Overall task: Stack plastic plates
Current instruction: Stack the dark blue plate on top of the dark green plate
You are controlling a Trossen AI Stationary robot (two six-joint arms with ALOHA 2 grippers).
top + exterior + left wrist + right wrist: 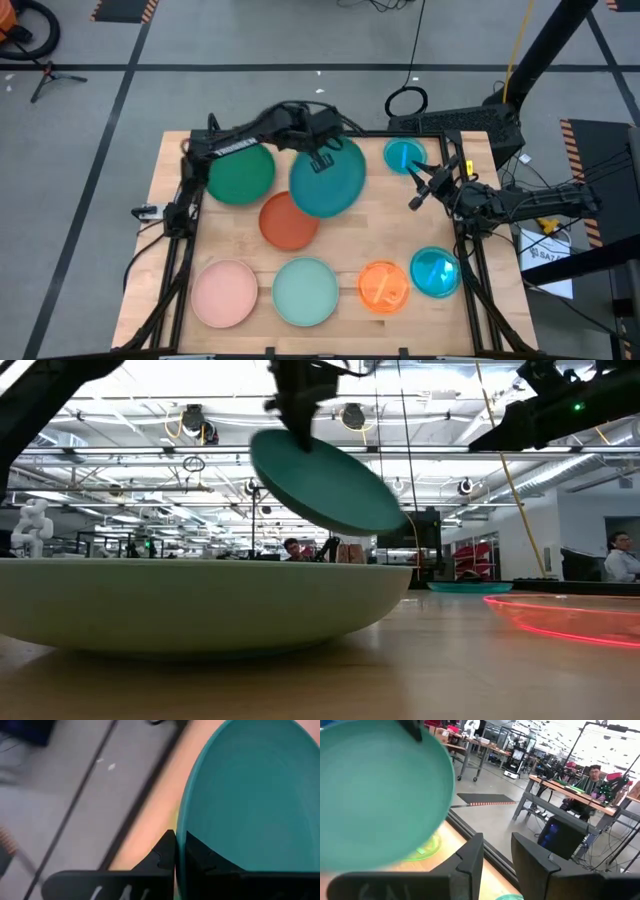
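My left gripper (322,160) is shut on the teal plate (328,182), which it holds in the air over the table's far middle. The plate shows tilted in the low view (325,480). The dark green plate (240,172) and red-orange plate (288,220) lie flat beside it. The pink plate (225,292), mint plate (305,290), orange plate (383,287) and a blue plate (435,272) lie along the near edge. Another blue plate (404,155) lies at the far right. A lime plate (426,847) peeks out below the teal one. My right gripper (415,190) is open and empty, above the table near the far blue plate. My left gripper pinches the teal plate's rim (183,845) at its far edge, one finger on the upper face and one on the underside. The fingers (296,415) come from above, pointing down. The plate hangs tilted below them, clear of the table.
The table's wooden middle (400,225) between the plates is bare. Black frame posts stand at the table's left (180,215) and right (462,235). A person (592,777) sits at a desk beyond the table.
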